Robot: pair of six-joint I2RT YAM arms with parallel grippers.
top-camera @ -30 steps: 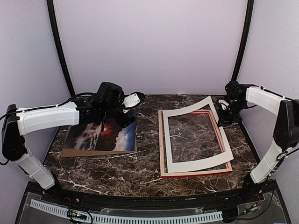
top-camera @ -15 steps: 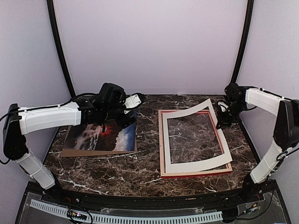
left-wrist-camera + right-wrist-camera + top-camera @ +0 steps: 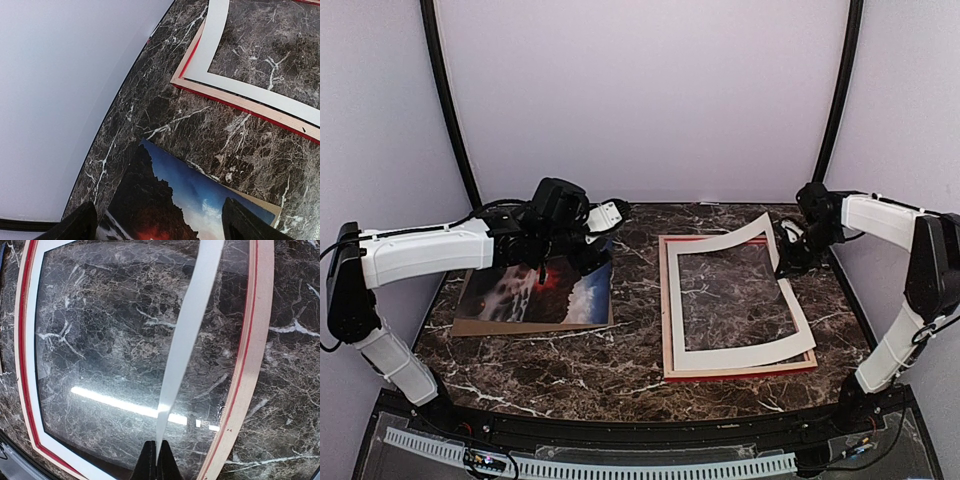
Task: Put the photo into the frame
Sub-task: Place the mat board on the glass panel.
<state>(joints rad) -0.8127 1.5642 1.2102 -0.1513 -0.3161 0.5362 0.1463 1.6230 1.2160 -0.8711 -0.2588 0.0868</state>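
Left fingers [image 3: 75, 226] spread above photo [image 3: 535, 290], long axis left-right.

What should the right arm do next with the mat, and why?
Probably lower the pinched corner and let go. The right fingers are shut on the white mat, its far right corner lifted off the frame; it likely must lie flat before the photo, under the open left fingers, goes in.

Dark marble-patterned tabletop [image 3: 620, 360], white veins; plain pale lilac walls [image 3: 640, 90]; two black curved poles [image 3: 443, 90] at back corners.
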